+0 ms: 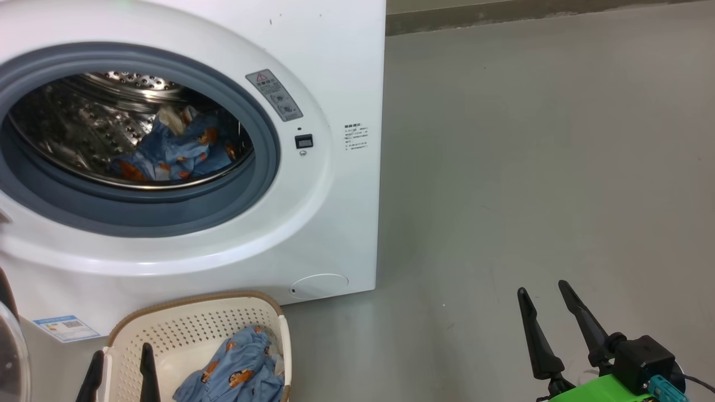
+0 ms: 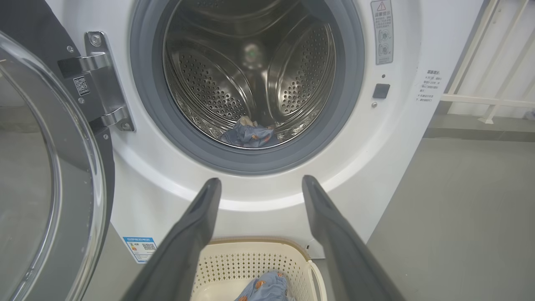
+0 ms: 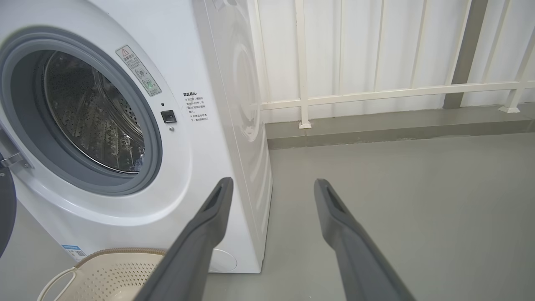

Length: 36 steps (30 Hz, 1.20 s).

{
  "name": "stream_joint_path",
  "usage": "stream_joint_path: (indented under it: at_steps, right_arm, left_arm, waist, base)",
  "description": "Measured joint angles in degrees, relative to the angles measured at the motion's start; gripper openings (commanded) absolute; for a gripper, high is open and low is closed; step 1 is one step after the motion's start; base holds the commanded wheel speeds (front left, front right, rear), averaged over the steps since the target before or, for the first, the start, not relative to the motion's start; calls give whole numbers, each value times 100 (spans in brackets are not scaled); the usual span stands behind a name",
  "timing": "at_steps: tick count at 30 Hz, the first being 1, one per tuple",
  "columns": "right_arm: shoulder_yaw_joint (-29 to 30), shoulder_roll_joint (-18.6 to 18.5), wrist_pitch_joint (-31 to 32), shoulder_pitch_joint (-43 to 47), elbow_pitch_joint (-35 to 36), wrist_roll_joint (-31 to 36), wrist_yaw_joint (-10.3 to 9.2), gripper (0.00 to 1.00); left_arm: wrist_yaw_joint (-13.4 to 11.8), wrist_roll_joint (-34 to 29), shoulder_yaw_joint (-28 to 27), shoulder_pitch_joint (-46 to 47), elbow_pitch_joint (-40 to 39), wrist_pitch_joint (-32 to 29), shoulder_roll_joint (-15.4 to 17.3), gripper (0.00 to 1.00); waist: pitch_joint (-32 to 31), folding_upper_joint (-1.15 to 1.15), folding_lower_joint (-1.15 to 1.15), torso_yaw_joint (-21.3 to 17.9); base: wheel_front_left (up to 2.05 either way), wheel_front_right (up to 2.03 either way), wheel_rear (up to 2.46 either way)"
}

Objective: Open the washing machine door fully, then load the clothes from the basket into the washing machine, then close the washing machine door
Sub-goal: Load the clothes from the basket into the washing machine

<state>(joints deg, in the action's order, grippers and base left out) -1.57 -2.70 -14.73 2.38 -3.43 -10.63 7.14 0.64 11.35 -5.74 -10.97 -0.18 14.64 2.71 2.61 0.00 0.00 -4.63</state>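
Note:
The white washing machine (image 1: pixel 341 72) stands with its door (image 2: pixel 46 179) swung wide to the left on a metal hinge (image 2: pixel 102 79). One bundle of blue clothes (image 1: pixel 179 151) with orange animals lies in the steel drum (image 2: pixel 250 75). A second piece of the clothes (image 1: pixel 234 371) lies in the cream basket (image 1: pixel 184 329) on the floor before the machine. My left gripper (image 1: pixel 120 354) hovers open over the basket's left part, empty; its fingers (image 2: pixel 200 217) point at the drum mouth. Open and empty, my right gripper (image 1: pixel 542 293) hangs over bare floor to the machine's right.
Grey floor (image 1: pixel 530 167) spreads to the right of the machine. A white railing (image 3: pixel 376 90) and a low kerb (image 3: pixel 397 125) run along the back wall. A blue label sticker (image 1: pixel 66 328) and a round filter cap (image 1: pixel 318 286) mark the machine's lower front.

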Motion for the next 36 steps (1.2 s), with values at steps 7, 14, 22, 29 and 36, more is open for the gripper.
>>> stream_joint_path:
  at_steps: [7,14,22,29,36]
  right_arm:
    - [9,0,0,0,7,1,0,100]
    - [10,0,0,0,8,9,0,100]
    - [5,0,0,-1,-1,9,0,100]
    - [7,0,0,-3,-8,9,0,100]
    - [4,0,0,-3,-44,7,0,100]
  left_arm:
    - [-42,1,77,-90,-21,0,0,100]
    - [-48,4,111,-90,-32,0,0,100]
    - [-91,56,153,-90,-32,0,0,100]
    - [-140,67,190,-90,-34,0,0,100]
    - [-140,118,347,-79,59,0,0,100]
  waist:
    - [15,0,0,30]
    - [53,0,0,68]
    - [95,0,0,98]
    - [129,0,0,113]
    - [143,0,0,120]
  base:
    - [0,0,0]
    - [0,0,0]
    - [0,0,0]
    - [0,0,0]
    - [0,0,0]
